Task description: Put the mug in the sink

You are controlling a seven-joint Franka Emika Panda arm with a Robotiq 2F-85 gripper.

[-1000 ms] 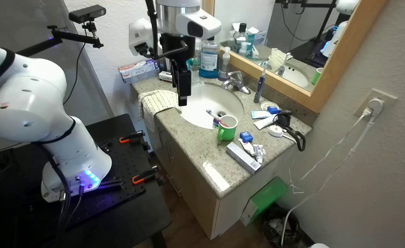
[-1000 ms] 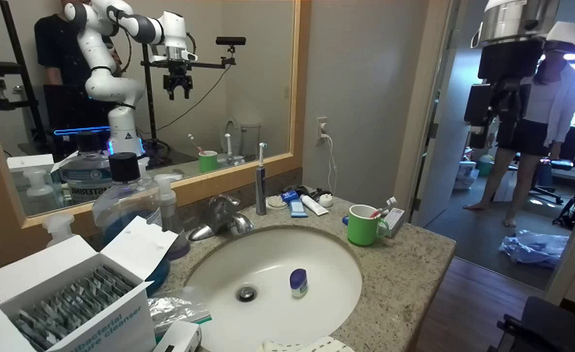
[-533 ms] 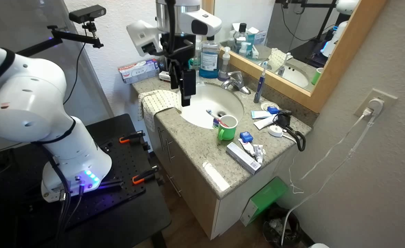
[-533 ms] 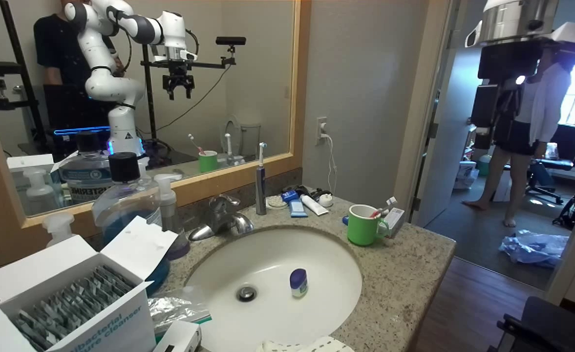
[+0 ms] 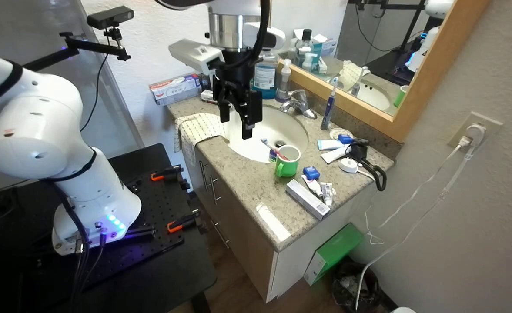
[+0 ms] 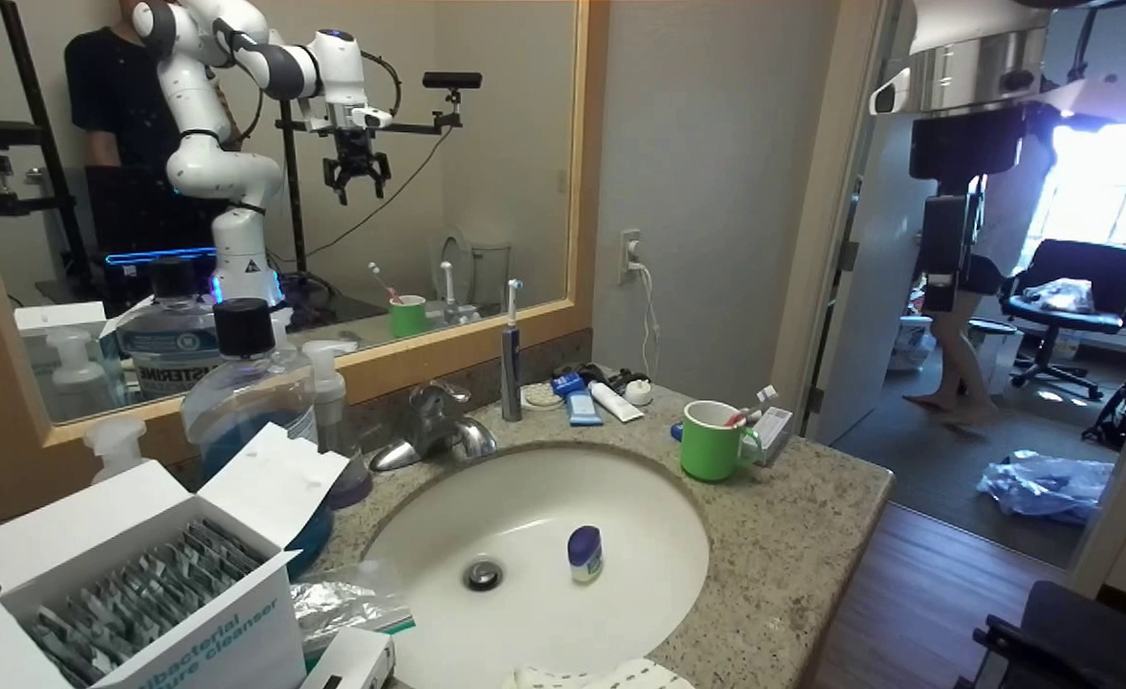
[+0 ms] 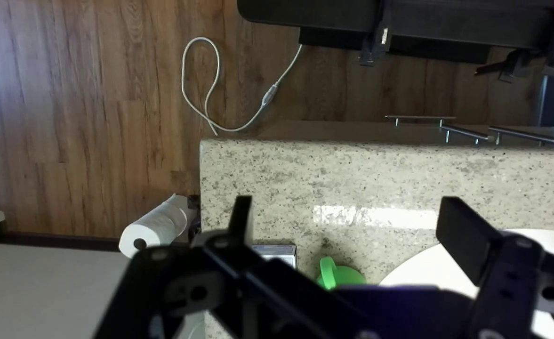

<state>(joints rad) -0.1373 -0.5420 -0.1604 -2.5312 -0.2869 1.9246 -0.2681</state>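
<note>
The green mug (image 5: 285,168) stands upright on the counter beside the sink, with a toothbrush (image 5: 274,149) leaning in it. It also shows in an exterior view (image 6: 711,448), where its handle faces away from the sink. In the wrist view only its handle and part of its green side (image 7: 347,276) show; my gripper's body hides the rest. The white oval sink (image 6: 524,498) holds a small purple-capped container (image 6: 585,553). My gripper (image 5: 236,124) is open and empty, high above the counter, apart from the mug. Its two fingers are wide apart in the wrist view (image 7: 347,207).
A faucet (image 6: 438,421) and an upright electric toothbrush (image 6: 511,359) stand behind the sink. A long box (image 5: 308,199) and small tubes (image 5: 326,193) lie beside the mug. Bottles (image 6: 252,392) and an open carton (image 6: 156,584) crowd the far end. A cloth (image 5: 201,128) hangs over the edge.
My gripper has barely moved but has turned, so both fingers now show apart in an exterior view. It stays open. The mug has not moved. A person behind the doorway has shifted.
</note>
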